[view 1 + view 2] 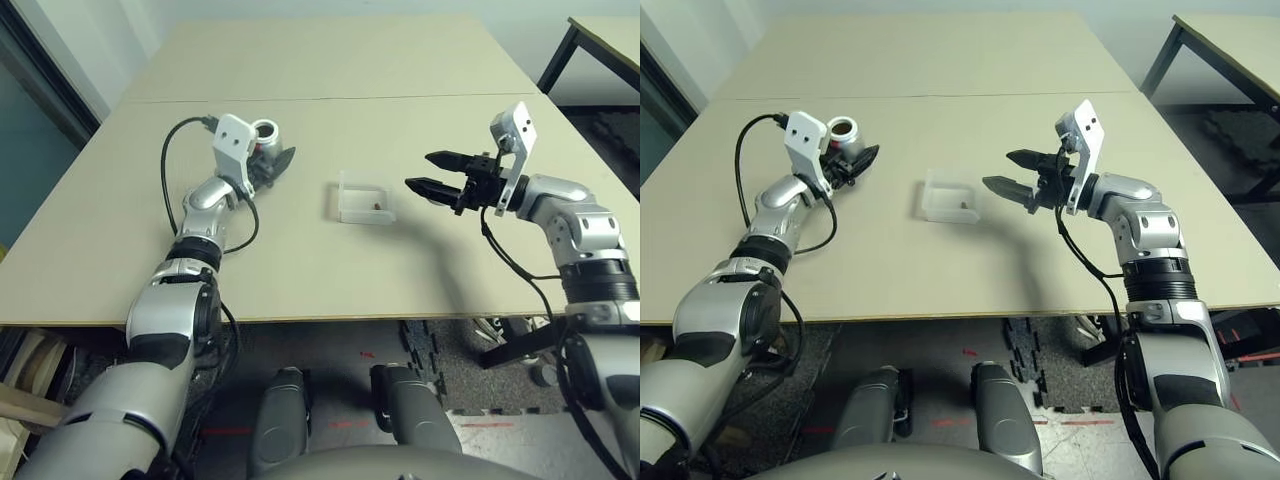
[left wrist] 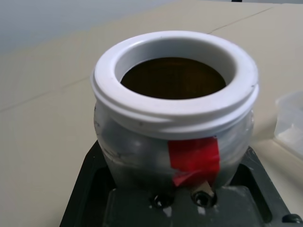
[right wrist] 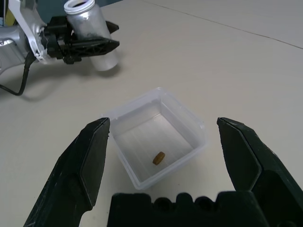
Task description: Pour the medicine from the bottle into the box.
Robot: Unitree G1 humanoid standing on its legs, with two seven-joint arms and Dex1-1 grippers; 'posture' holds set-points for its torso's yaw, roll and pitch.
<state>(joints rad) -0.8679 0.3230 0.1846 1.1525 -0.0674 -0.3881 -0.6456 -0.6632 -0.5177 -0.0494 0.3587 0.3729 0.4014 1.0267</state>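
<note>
The left hand (image 1: 277, 160) is clenched on the bottle (image 3: 91, 32), its two black fingers (image 3: 97, 46) pressed against the silver sides. The bottle stands upright in that grip with its mouth open to the top, a white rim around a dark inside, and a strip of red label on the side that faces the wrist. In the right wrist view its base sits at or just above the surface (image 1: 330, 270); whether it touches cannot be told. This hand and the bottle are toward the robot's left side of the surface, well apart from the box (image 3: 158, 137).

The right hand (image 1: 438, 175) is released, its fingers (image 3: 87, 161) spread wide with nothing between them. It hangs above the surface on the robot's right side, pointing toward the box and near it without touching it.

The box lies flat on the surface between the two hands, closer to the right one. It is clear plastic, shallow, with rounded corners and its top open. The medicine (image 3: 158, 158), one small brownish pill, lies on the floor of the box, toward the corner nearest the right hand.

A black cable (image 1: 172, 170) loops from the left wrist over the surface beside the left forearm.
</note>
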